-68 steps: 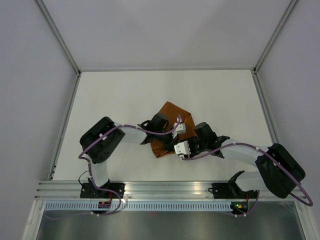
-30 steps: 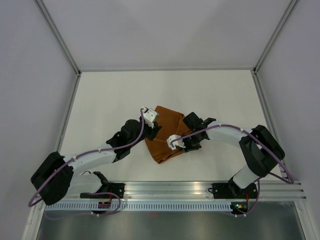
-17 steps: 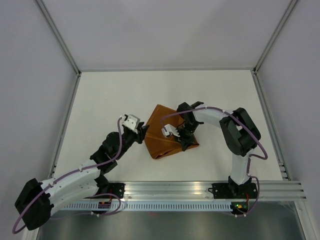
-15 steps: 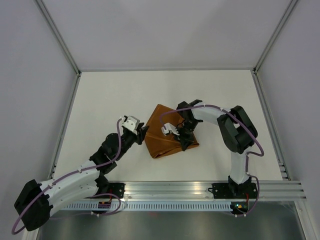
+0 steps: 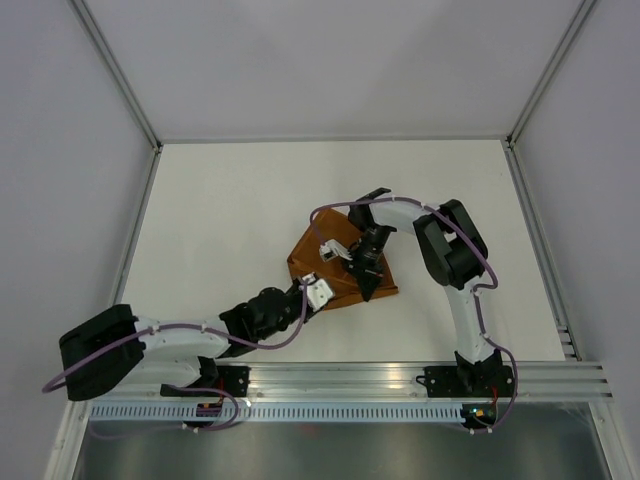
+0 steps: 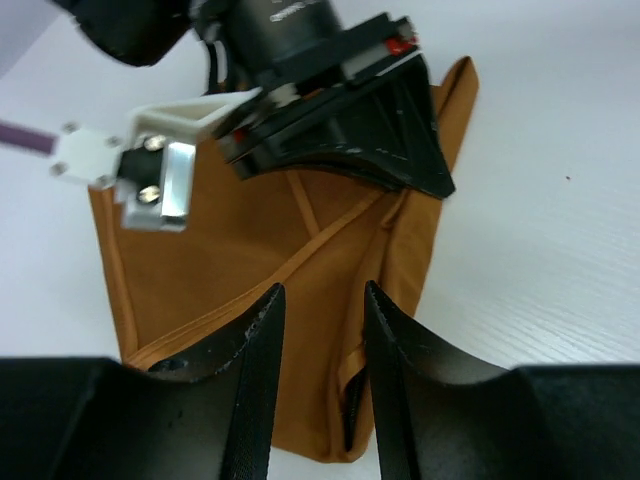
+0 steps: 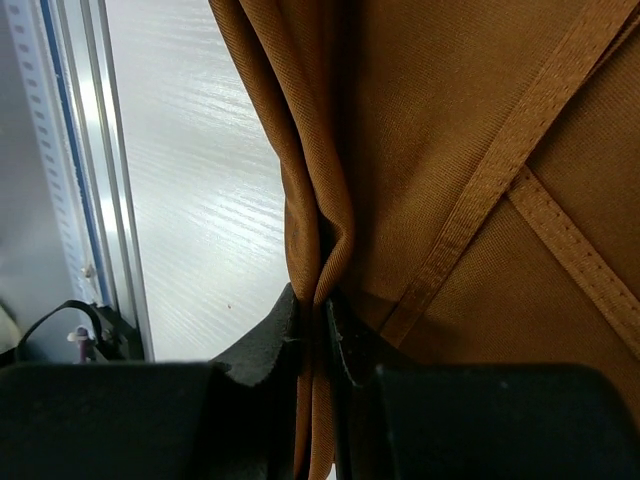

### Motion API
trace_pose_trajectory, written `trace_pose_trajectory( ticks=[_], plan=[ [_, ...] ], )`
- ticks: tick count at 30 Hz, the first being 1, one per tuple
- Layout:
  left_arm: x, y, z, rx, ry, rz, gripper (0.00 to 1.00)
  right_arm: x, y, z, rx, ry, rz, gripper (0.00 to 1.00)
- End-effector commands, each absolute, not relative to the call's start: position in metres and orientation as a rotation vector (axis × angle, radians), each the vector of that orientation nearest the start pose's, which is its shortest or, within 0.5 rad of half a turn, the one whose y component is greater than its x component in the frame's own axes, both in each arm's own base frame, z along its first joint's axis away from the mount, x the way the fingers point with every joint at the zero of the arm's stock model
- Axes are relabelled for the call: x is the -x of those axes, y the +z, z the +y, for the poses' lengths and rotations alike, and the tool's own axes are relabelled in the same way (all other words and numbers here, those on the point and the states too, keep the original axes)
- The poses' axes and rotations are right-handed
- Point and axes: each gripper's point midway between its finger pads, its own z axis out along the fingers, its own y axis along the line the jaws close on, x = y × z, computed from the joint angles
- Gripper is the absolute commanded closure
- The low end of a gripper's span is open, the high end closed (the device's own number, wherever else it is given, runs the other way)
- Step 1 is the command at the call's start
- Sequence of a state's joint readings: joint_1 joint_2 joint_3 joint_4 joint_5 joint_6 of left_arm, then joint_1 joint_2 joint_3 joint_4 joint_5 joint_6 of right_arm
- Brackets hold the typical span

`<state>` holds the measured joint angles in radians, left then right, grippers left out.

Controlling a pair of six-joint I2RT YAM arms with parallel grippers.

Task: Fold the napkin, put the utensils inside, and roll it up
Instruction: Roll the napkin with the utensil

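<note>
Rust napkin [image 5: 312, 258], pinched by right tool [image 7: 318, 325]

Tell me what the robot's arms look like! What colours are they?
The left arm and right arm are white tubes with chunky black joints. A thin purple cable loops along each. The left end effector and right end effector each have two black fingers beside a white block.

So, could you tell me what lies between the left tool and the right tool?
The napkin: in the left wrist view its folded cloth fills the stretch from the left tool to the right tool, which pinches one of its folds.
</note>
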<state>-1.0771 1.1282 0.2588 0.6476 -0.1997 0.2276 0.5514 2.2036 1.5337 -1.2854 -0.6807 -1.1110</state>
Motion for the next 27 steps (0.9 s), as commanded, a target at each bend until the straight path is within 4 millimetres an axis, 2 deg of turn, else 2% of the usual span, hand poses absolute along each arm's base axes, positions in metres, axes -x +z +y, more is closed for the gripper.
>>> trace_pose_trajectory(
  ticks=[1,3,4,9,10,12,14,23,27],
  plan=[
    [-0.204,0.141,-0.311,-1.032,-0.377,1.345,0.57,-0.227,-0.029,0.219,2.214,1.097,2.245,0.98],
    [-0.202,0.14,-0.321,-1.075,-0.359,1.317,0.54,-0.225,-0.031,0.22,2.212,1.137,2.284,0.98],
    [-0.202,0.13,-0.324,-1.108,-0.344,1.325,0.53,-0.222,-0.034,0.217,2.211,1.165,2.313,0.97],
    [-0.196,0.115,-0.342,-1.218,-0.312,1.292,0.52,-0.221,-0.036,0.217,2.195,1.217,2.364,0.98],
    [-0.194,0.104,-0.345,-1.251,-0.299,1.298,0.52,-0.221,-0.037,0.216,2.19,1.226,2.374,0.98],
    [-0.192,0.098,-0.35,-1.289,-0.278,1.287,0.52,-0.221,-0.037,0.216,2.183,1.229,2.38,0.98],
    [-0.191,0.086,-0.353,-1.328,-0.263,1.286,0.51,-0.223,-0.038,0.215,2.174,1.223,2.388,0.98],
    [-0.184,0.069,-0.365,-1.412,-0.287,1.28,0.46,-0.226,-0.047,0.21,2.147,1.224,2.43,0.98],
    [-0.182,0.055,-0.369,-1.456,-0.292,1.292,0.46,-0.228,-0.048,0.21,2.128,1.239,2.437,0.98]
  ],
)
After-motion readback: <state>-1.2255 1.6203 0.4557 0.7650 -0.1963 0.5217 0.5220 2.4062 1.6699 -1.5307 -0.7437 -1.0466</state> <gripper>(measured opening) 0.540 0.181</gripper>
